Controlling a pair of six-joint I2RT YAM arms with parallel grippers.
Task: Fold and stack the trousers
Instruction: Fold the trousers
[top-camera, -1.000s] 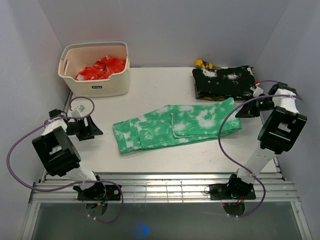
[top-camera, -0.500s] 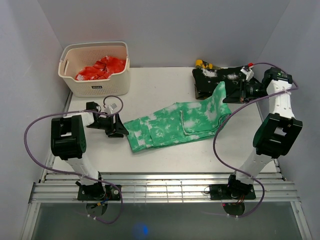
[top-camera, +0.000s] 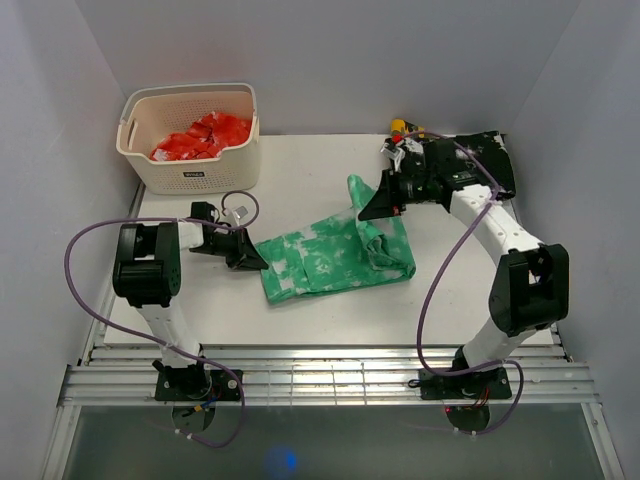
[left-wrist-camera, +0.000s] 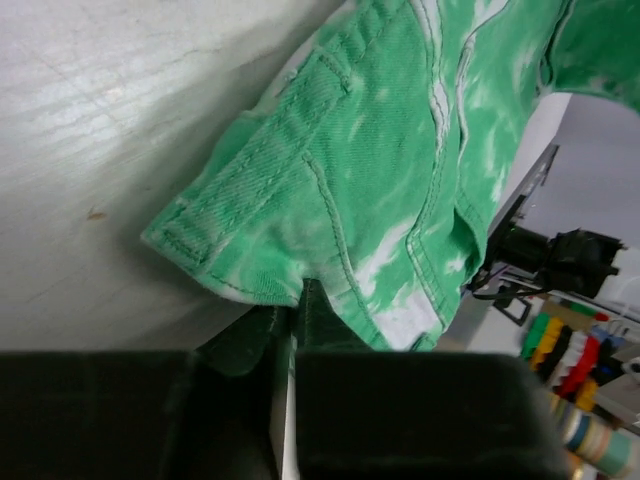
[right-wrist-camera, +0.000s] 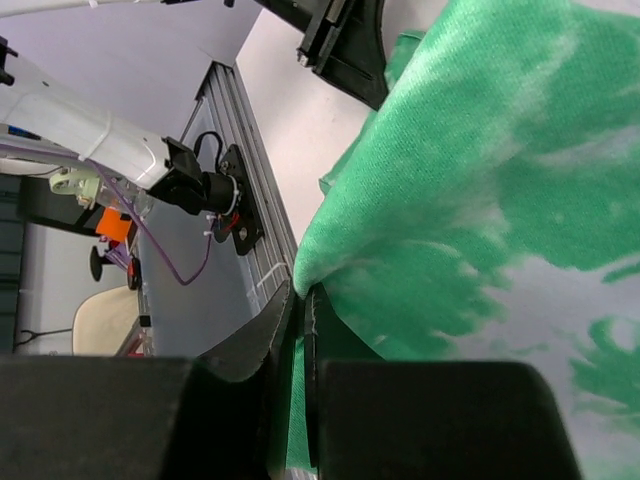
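Note:
The trousers (top-camera: 320, 255), bright green with white blotches, lie mid-table with one end raised and folded back over the rest. My left gripper (top-camera: 257, 262) sits low at their left end. In the left wrist view its jaws (left-wrist-camera: 297, 295) are shut on the stitched edge of the trousers (left-wrist-camera: 380, 170). My right gripper (top-camera: 362, 212) hangs above the trousers' right part, holding the lifted end. The right wrist view shows the right gripper (right-wrist-camera: 300, 292) shut on a fold of the green cloth (right-wrist-camera: 500, 150), which drapes down from it.
A cream basket (top-camera: 190, 178) with red cloth (top-camera: 205, 135) stands at the back left. A black white-speckled folded garment (top-camera: 485, 152) lies at the back right, with a small yellow object (top-camera: 400, 127) beside it. The white walls close in on three sides.
My right arm swung left, carrying the trousers' end up and over toward the middle. My left gripper moved in to the left end and shut on it.

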